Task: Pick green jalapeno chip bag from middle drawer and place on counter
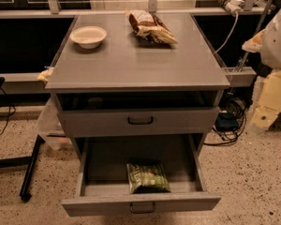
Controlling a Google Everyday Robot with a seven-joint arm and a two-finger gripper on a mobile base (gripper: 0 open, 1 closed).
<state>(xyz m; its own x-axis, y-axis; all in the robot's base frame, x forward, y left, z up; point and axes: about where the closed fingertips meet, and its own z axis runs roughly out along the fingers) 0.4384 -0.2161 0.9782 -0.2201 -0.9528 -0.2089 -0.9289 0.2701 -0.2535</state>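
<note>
The green jalapeno chip bag [147, 176] lies flat in the open middle drawer [140, 203], near the front of its dark tray and at the centre. The drawer is pulled well out, low in the view. The counter [131, 62] is the grey top of the cabinet above it. My gripper [267, 104] is the cream-coloured part hanging at the right edge of the view, below the white arm [278, 36]. It is off to the right of the cabinet, well away from the bag and higher than the drawer. It holds nothing that I can see.
A white bowl [88, 35] stands at the counter's back left. A brown and white snack bag [151, 27] lies at its back centre. The upper drawer front [140, 121] with a black handle is slightly open. Cables [227, 125] lie right of the cabinet, and a black bar [30, 170] lies at the left.
</note>
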